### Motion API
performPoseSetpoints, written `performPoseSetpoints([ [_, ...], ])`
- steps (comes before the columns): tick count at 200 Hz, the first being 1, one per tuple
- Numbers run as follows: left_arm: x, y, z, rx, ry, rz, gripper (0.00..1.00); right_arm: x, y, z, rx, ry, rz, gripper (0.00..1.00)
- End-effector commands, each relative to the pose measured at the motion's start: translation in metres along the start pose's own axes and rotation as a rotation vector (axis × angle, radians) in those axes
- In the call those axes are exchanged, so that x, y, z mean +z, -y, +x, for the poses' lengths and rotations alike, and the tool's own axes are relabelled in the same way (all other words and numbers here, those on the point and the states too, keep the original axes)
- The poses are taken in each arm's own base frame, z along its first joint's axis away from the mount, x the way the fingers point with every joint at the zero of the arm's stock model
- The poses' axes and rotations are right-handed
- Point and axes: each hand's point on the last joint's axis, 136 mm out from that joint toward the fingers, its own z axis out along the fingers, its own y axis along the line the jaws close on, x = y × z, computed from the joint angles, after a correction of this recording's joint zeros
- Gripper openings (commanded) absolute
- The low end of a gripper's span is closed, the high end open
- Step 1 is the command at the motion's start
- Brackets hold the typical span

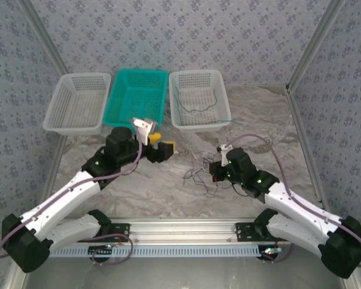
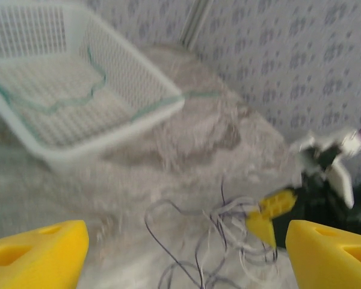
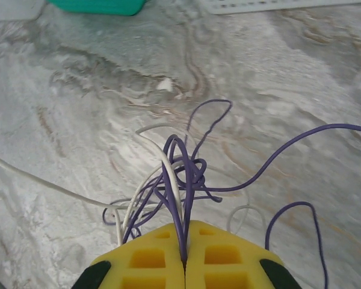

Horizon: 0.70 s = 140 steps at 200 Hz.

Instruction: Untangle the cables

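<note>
Lying in rightmost basket, green cable; right fingers pinching purple cables

White arms with black joints, mauve cables and yellow end effector fingers.

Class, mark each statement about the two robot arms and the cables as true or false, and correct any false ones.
1. The right claw is shut on the purple cables. True.
2. The green cable lies in the teal basket. False: it lies in the white basket on the right.
3. The left claw is open. True.
4. The purple cables are piled inside a basket. False: they lie on the table.
</note>
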Motion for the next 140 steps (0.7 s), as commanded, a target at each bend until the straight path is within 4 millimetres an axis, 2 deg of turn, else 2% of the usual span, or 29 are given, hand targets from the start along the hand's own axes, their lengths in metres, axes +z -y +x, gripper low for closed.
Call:
performPoseSetpoints([
  [1,-0.003,0.009,0.026,-0.156,-0.039,0.059,0.85,0.01,-0.017,-0.019,-0.069,0.013,-0.02,0.0],
  [19,0.004,0.011,0.047,-0.257,-0.038,0.064,0.85,0.024,-0.02,-0.022,-0.066,-0.016,-0.002,0.0],
  [41,0.013,-0.007,0.067,-0.332,-0.058,-0.057,0.9,0.042,-0.023,-0.024,-0.061,-0.053,0.015,0.0],
  [64,0.026,-0.027,0.073,-0.44,-0.053,-0.169,0.99,0.055,-0.032,-0.023,-0.075,-0.086,0.005,0.0],
  [77,0.035,-0.034,0.074,-0.475,-0.06,-0.224,0.99,0.06,-0.036,-0.02,-0.085,-0.104,0.0,0.0],
  [96,0.053,-0.031,0.072,-0.491,-0.051,-0.216,0.99,0.064,-0.04,-0.015,-0.087,-0.128,-0.002,0.0],
  [108,0.063,-0.034,0.075,-0.518,-0.053,-0.231,0.93,0.065,-0.041,-0.012,-0.082,-0.134,0.002,0.0],
  [116,0.068,-0.039,0.079,-0.543,-0.063,-0.26,0.85,0.065,-0.04,-0.011,-0.078,-0.135,0.009,0.0],
  [134,0.078,-0.044,0.087,-0.606,-0.077,-0.29,0.59,0.064,-0.039,-0.007,-0.07,-0.135,0.013,0.0],
  [140,0.082,-0.044,0.087,-0.619,-0.08,-0.282,0.48,0.064,-0.039,-0.005,-0.072,-0.137,0.013,0.0],
])
